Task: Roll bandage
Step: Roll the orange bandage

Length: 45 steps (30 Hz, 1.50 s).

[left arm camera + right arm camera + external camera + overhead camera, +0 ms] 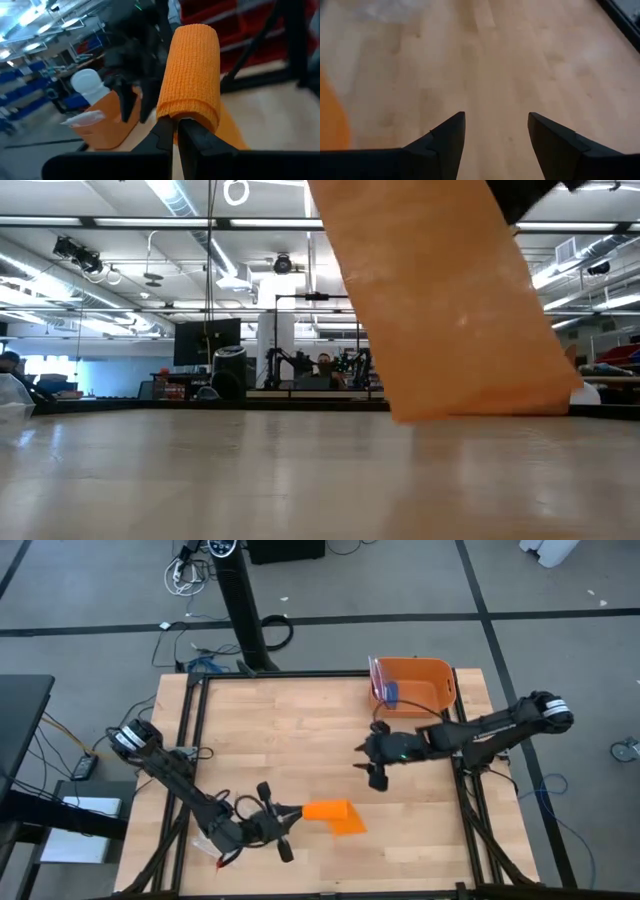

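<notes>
The bandage (328, 810) is a bright orange roll held high above the near middle of the table, with my left gripper (298, 811) shut on it. In the left wrist view the roll (192, 70) stands straight out beyond the gripper (176, 125). A flat loose tail (450, 310) slants down from the roll, and its end (350, 825) hangs above the tabletop. My right gripper (368, 762) hangs open over the table's middle, apart from the bandage. The right wrist view shows its fingers (495, 130) over bare wood, with a bit of orange (330, 125) at the picture's edge. My left gripper has its shut fingers (165, 135) at the roll's near end (186, 114). The wound cloth sits over the fingertips and hides how they meet it. The fingers lie level, coming from the table's left, along the roll. The roll is lifted clear, and the tail's end (480, 408) hangs clear of the wood too.
An orange plastic bin (432, 672) stands at the table's far right corner with a crinkled clear bag (385, 690) at its left side. Black frame rails (190, 740) run along the table's left and right edges. Bare wood lies between the two grippers and to the far left.
</notes>
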### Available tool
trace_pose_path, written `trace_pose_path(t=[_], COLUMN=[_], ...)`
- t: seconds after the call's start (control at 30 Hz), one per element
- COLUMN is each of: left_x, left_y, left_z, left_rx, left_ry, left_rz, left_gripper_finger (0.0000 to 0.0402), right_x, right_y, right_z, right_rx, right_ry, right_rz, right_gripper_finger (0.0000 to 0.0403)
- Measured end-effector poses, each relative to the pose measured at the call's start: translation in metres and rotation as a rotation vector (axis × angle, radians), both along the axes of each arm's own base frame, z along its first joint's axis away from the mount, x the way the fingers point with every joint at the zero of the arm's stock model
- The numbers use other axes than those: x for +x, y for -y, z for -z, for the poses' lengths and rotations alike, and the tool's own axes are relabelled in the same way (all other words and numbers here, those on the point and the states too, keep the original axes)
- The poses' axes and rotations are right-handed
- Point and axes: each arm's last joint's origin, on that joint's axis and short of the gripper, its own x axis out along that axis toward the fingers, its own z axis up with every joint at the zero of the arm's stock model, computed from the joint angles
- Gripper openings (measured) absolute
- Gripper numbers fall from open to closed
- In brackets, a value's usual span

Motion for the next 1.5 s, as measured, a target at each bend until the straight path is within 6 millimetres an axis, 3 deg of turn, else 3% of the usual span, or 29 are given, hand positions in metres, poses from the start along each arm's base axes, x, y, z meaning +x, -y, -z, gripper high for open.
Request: trace_pose_path(t=[0.13,0.3,0.5,0.7,1.23,1.5], left_x=[-0.007,-0.016,-0.023,-0.026,-0.022,-0.021], left_y=[-0.006,-0.013,-0.02,-0.023,-0.029,-0.033], left_z=[-0.019,-0.039,-0.05,-0.056,-0.056,-0.056], left_rx=[-0.114,-0.169,-0.138,-0.132,-0.1,-0.078], left_ry=[0.062,0.104,0.082,0.096,0.083,0.074], left_rz=[0.041,0.064,0.073,0.07,0.016,-0.034], left_gripper_finger=[0.0014,0.0014,0.0014,0.0014,0.0014,0.0014], right_x=[-0.019,-0.037,-0.043,-0.047,-0.029,-0.003], right_y=[-0.018,-0.04,-0.062,-0.071,-0.09,-0.099], right_z=[0.019,0.033,0.026,0.02,0.037,0.053], right_rx=[0.096,0.131,0.166,0.174,0.269,0.233], right_ry=[0.2,0.309,0.413,0.477,0.536,0.465], right_rz=[-0.049,-0.125,-0.175,-0.161,-0.197,-0.163], right_gripper_finger=[0.0227,0.0242,0.0265,0.0285,0.0286,0.028])
